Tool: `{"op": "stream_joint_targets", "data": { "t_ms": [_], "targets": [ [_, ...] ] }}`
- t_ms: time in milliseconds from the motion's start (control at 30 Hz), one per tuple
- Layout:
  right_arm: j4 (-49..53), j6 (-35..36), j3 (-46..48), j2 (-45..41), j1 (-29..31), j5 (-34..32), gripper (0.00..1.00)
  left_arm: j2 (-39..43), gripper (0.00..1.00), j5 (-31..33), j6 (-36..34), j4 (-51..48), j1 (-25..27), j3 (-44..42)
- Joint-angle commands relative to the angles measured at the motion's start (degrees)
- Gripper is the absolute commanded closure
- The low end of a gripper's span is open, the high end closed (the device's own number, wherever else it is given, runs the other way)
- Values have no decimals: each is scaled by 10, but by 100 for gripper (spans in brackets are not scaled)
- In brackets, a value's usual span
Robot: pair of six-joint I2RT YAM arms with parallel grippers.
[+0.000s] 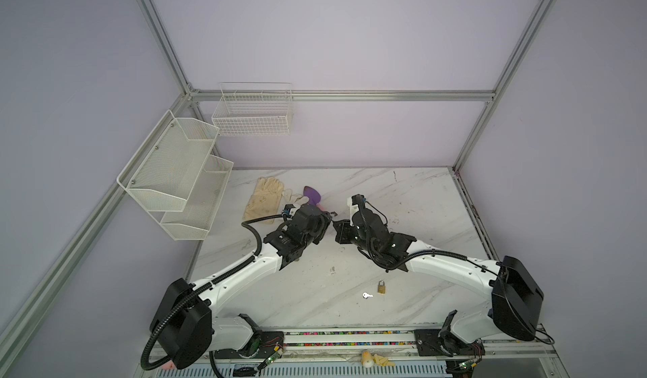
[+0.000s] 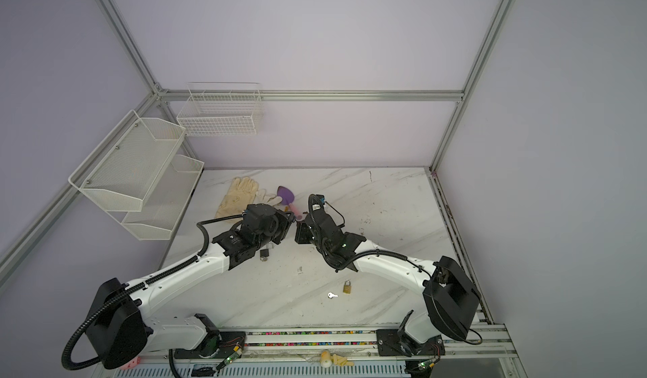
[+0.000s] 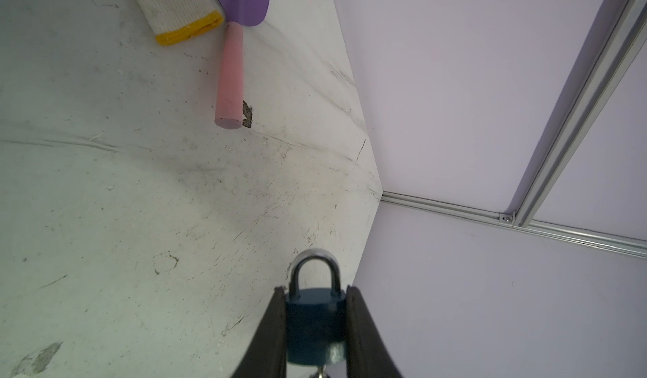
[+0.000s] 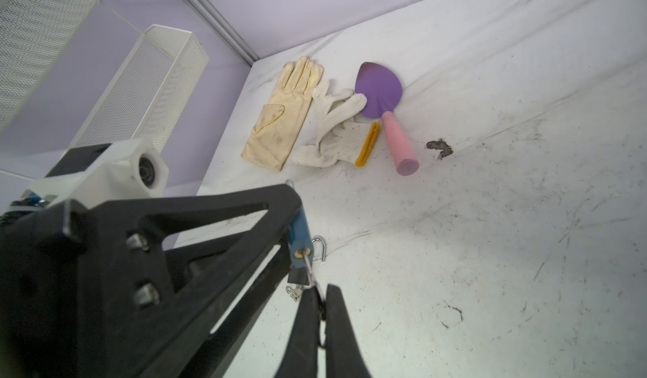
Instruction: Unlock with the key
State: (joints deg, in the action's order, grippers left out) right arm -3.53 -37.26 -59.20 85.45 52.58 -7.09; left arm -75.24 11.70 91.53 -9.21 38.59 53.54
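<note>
Firmly clamped blue padlock (image 3: 314,323), thin metal key (image 4: 311,269)

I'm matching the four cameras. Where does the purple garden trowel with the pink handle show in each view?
In a top view: purple trowel with pink handle, far part of the marble table, left of centre.
In a top view: trowel, same place.
Left wrist: trowel handle whole, blade cropped by the frame.
Right wrist: trowel entirely visible.
Shared landmark: white knit glove with yellow cuff, beside the blade.
</note>
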Motion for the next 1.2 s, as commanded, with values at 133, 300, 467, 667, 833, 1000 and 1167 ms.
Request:
{"op": "stream_joint_targets", "data": {
  "t_ms": [133,300,467,667,833,1000,1167],
  "targets": [
    [17,9,-54,34,2,-48,100,-4,100,-3,9,-21,31,28],
    [-77,3,-31,31,4,25,100,-5,100,-24,27,-12,35,27],
    [-107,-24,-45,45,0,115,100,6,100,-45,31,2,38,22],
    [-141,-60,-34,28,-16,163,100,25,100,-65,30,20,39,1],
    [-180,-182,-15,6,-35,220,100,46,100,-63,25,31,39,-21],
    [-232,-267,13,-8,-36,239,100,61,100,-49,30,44,39,-39],
    [-203,-256,9,-19,-36,206,100,62,100,-38,28,47,39,-42]
  ]
}}
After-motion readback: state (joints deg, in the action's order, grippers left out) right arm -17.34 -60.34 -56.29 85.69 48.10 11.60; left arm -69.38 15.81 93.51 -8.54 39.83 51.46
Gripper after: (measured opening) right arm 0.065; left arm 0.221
